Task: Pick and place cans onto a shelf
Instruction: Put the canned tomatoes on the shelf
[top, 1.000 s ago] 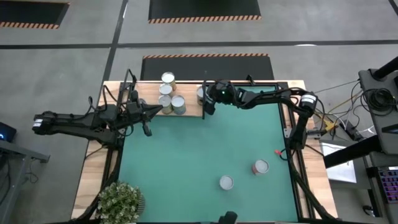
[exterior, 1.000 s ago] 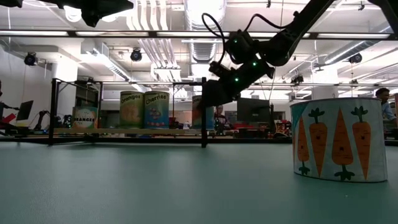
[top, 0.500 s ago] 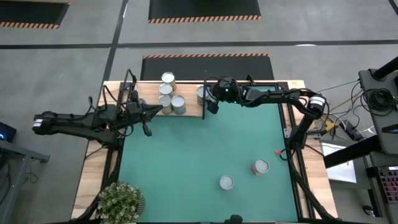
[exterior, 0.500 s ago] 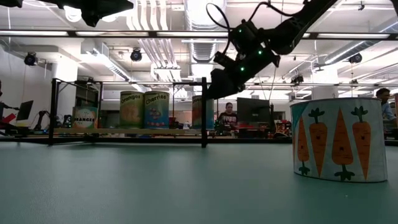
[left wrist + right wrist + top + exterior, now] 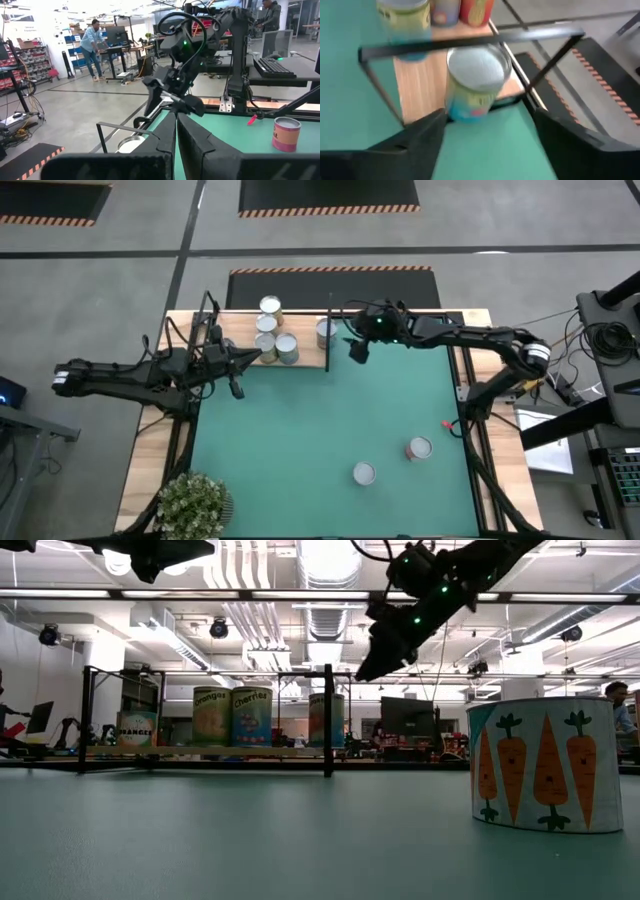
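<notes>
The light-wood shelf [image 5: 300, 362] lies at the table's far edge inside a black frame. Several cans stand on it: a cluster [image 5: 268, 330] and one teal-and-yellow can [image 5: 326, 332] at its right end, which also shows in the right wrist view [image 5: 477, 75]. Two more cans stand on the green mat near the front right, one pink [image 5: 419, 448] and one with carrots [image 5: 364, 473]. My right gripper [image 5: 357, 352] is open and empty, raised just right of the shelf [image 5: 487, 117]. My left gripper [image 5: 245, 360] is shut and hovers by the shelf's left part.
The shelf's black frame posts [image 5: 329, 340] stand between my right gripper and the cans. A potted plant [image 5: 195, 505] sits at the near left corner. The carrot can [image 5: 545, 765] stands close in the low view. People work in the room behind.
My right gripper has drawn back from the can at the shelf's right end, toward the table's right edge and up. The can stays upright on the shelf.
</notes>
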Controlling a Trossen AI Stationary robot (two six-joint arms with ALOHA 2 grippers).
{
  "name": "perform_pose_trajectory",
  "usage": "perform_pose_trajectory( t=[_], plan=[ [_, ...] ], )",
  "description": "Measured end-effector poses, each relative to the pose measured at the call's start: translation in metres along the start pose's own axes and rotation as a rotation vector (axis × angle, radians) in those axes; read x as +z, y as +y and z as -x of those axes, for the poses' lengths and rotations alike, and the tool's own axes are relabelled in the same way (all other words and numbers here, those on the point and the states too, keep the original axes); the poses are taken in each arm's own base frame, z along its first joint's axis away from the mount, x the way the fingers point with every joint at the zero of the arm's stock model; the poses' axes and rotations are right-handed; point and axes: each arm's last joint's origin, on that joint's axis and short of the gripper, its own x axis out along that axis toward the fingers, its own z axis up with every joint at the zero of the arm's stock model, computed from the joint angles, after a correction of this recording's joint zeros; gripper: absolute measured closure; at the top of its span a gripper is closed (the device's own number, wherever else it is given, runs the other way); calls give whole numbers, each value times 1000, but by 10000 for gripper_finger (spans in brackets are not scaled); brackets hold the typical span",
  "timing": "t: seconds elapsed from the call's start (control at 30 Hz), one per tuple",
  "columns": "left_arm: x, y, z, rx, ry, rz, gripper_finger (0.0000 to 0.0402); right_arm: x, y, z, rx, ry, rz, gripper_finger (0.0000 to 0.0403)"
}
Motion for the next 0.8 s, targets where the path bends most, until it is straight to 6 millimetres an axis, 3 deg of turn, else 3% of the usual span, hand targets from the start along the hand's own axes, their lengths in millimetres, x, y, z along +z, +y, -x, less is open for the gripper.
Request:
perform_pose_trajectory(
  t=[0.13, 0.3, 0.5, 0.8],
  plan=[
    [0, 0, 0, 0, 0, 0, 402, -14, -7, 9, -15, 55, -32, 230],
    [0, 0, 0, 0, 0, 0, 402, -42, -21, 3, -66, 71, -164, 375],
    [0, 0, 0, 0, -2, 1, 402, -65, -24, -31, -79, -65, -367, 393],
    [0, 0, 0, 0, -2, 0, 402, -68, -22, -83, 40, -115, -437, 394]
  ],
)
